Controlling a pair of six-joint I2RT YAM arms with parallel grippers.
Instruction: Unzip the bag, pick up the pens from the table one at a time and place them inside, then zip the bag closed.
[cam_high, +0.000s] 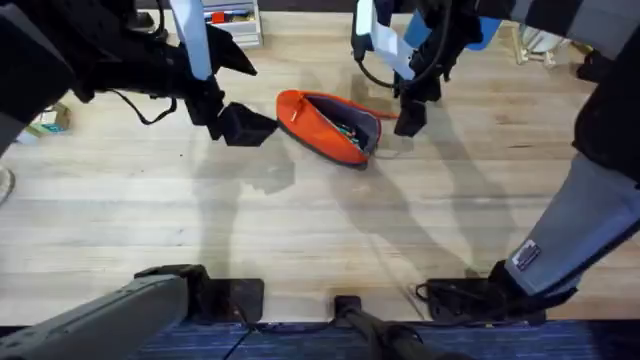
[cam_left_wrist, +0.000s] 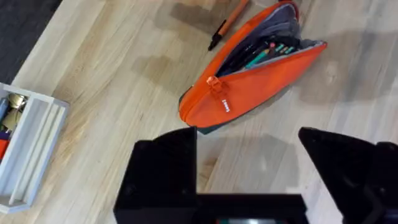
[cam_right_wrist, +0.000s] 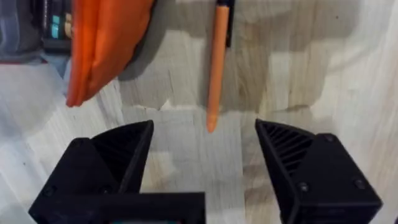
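Two black grippers hover over the light wooden plank table (cam_high: 300, 220), one on each side of the elongated orange fabric pencil pouch (cam_high: 328, 125). The pouch lies on the table near the far middle, unzipped, its mouth gaping so that the grey lining and several pens with green and dark ends (cam_left_wrist: 264, 51) show inside. One slim orange-barrelled pen with a black end (cam_right_wrist: 219, 62) lies flat on the table just beside the pouch. The right gripper (cam_right_wrist: 205, 155) has its fingers spread wide, empty, the loose pen lying just ahead of the gap between them. The left gripper (cam_left_wrist: 249, 168) is likewise spread apart and empty, near the pouch's zipper-pull end.
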